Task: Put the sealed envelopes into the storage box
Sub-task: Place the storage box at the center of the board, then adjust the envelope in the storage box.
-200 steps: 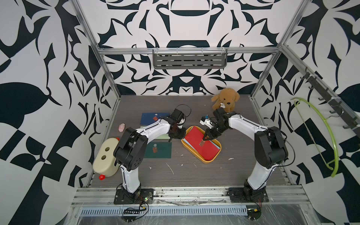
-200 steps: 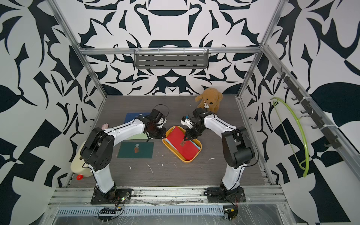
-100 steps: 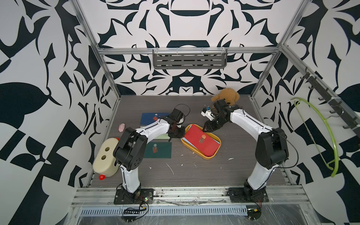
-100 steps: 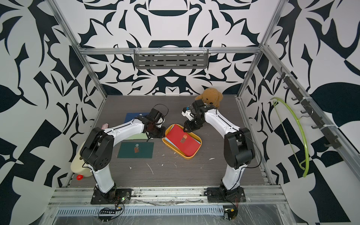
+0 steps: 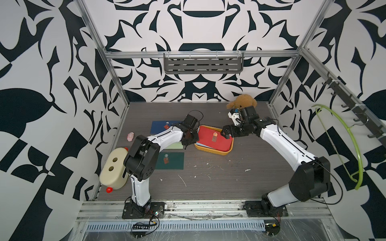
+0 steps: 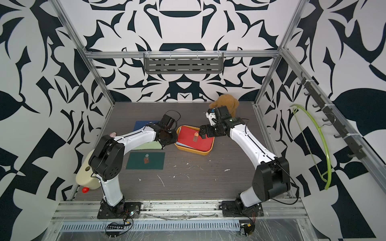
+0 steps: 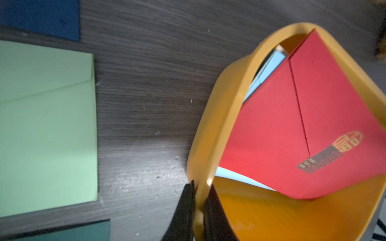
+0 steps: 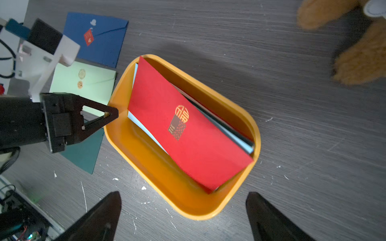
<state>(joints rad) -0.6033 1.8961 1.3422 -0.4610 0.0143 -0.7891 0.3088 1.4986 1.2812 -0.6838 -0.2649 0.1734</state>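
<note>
The mustard-yellow storage box lies mid-table. A red envelope rests slanted on top of light blue envelopes inside it. My left gripper is shut on the box's left rim. My right gripper hangs open and holds nothing above the box's right end. Three envelopes lie flat on the table left of the box: navy, light green and dark green.
A brown teddy bear sits at the back right, behind my right wrist. A cream block with two holes stands by the left wall. Near it lies a small pink object. A green hoop hangs on the right wall.
My right gripper has opened, let the red envelope drop into the box and drawn back toward its right end. The box has turned a little. The left gripper keeps its hold.
</note>
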